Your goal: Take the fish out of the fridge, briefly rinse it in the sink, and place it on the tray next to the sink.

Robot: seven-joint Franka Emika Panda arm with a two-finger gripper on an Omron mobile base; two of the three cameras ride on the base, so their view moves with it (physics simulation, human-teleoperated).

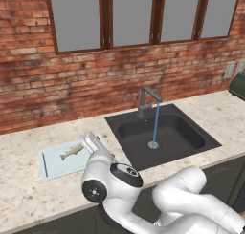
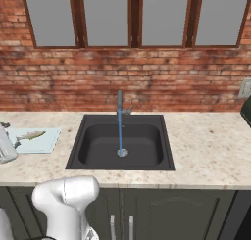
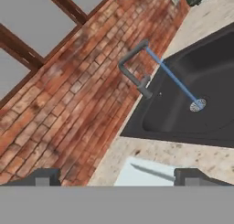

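Dark, blocky fingertips of the pincer are seen spread wide apart with nothing between them, so the grip is released. Below the pincer, out of the hand's view, the slender grey-tan fish is laid flat on the pale blue tray, free of the fingers. Its long axis runs diagonally across the tray, the head toward the sink and the forked tail toward the tray's far end. The tray is flat, smooth and rectangular, rimmed thinly, and rests on speckled beige stone counter. Farther out, the matte black rectangular basin is found, with an angular grey faucet from which a thin blue stream falls to the round drain. Beyond stands a rough red brick wall.
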